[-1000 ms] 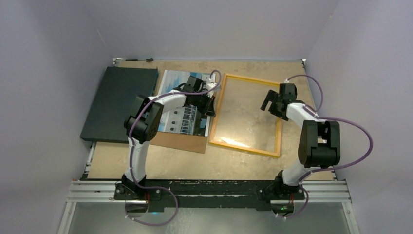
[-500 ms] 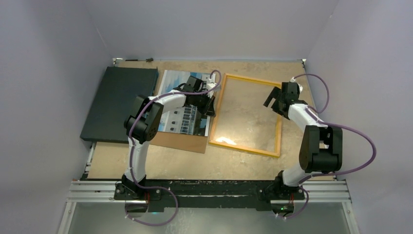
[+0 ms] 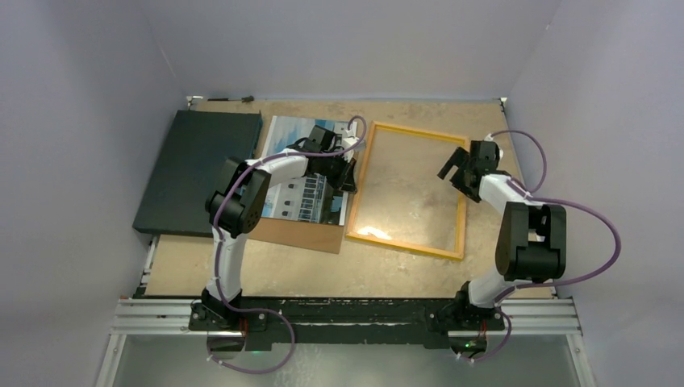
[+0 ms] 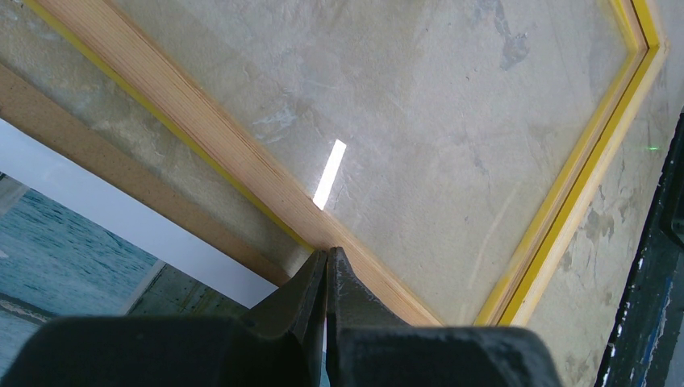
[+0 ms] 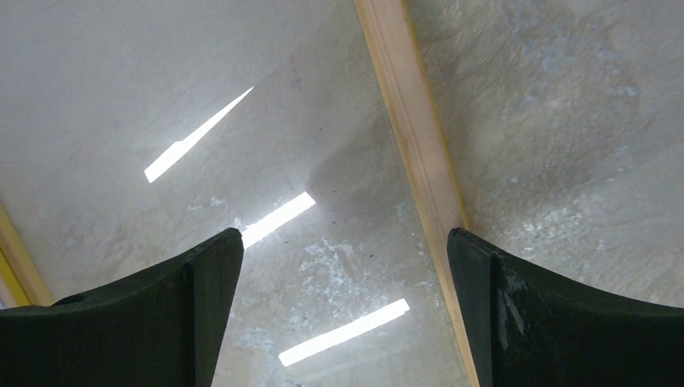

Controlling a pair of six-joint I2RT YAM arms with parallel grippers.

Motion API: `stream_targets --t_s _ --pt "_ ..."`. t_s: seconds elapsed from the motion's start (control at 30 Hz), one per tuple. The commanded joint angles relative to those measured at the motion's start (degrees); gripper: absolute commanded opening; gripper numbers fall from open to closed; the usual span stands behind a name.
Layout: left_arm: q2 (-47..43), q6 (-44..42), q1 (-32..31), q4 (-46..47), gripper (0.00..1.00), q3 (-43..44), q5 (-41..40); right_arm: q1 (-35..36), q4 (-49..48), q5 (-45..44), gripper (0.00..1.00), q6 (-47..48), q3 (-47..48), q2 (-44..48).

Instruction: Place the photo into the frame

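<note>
The photo [image 3: 284, 137] lay picture side up in the upper middle of the top view, left of centre, on the brown board [image 3: 294, 234], which stuck out below it. The slab [image 3: 198, 169] sat just left of them on the table [image 3: 323, 270]. The frame [image 3: 360, 189] lay flat to the photo's right, its left rail just beside the photo's right edge. The photo was outside it, and the table showed through its pane [image 3: 407, 189].

The left gripper [image 3: 348, 177] was over the photo's right edge, by that rail, jaws pressed together with nothing seen between them. In the left wrist view the gripper [image 4: 327, 266] sat at the lower middle, tip against the frame [image 4: 202, 129] rail, which ran from upper left to lower centre. Whether they touched could not be told. The board [image 4: 121, 181] showed as a brown strip beside the rail, and the photo [image 4: 64, 250] filled the lower left corner.

The right gripper [image 3: 454, 165] hung over the frame's right rail near the upper right corner, jaws spread wide, holding nothing. In the right wrist view the frame [image 5: 407, 121] rail ran down from top centre between the jaws of the gripper [image 5: 345, 238], close to the right-hand one, and light strips glared off the pane [image 5: 242, 97] at the left
</note>
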State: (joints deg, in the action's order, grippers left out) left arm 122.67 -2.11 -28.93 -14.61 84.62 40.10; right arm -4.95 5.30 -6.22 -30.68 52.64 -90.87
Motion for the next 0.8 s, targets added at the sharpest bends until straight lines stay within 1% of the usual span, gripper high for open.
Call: stream_targets --t_s 0.0,0.37,0.5,0.7,0.77 --pt "-0.59 -0.53 -0.49 -1.64 0.00 -1.06 1.04 -0.27 -3.10 4.06 0.99 -1.15 -0.96 -0.96" --pt "1.50 0.10 -1.25 -1.54 0.00 -0.07 1.53 -0.67 -4.67 7.59 0.99 -0.94 0.97 -3.20" --pt "1.35 1.12 -1.89 -0.94 0.00 -0.65 2.38 -0.31 -6.37 6.31 0.99 -0.09 1.78 -3.86" --pt "0.70 1.68 -2.48 -0.45 0.00 -1.36 2.85 2.26 -6.63 6.38 0.96 -0.56 3.13 -4.10" --pt "0.26 1.71 -2.43 -0.58 0.00 -1.46 2.55 4.99 -5.58 3.38 0.95 0.32 4.76 -3.48"
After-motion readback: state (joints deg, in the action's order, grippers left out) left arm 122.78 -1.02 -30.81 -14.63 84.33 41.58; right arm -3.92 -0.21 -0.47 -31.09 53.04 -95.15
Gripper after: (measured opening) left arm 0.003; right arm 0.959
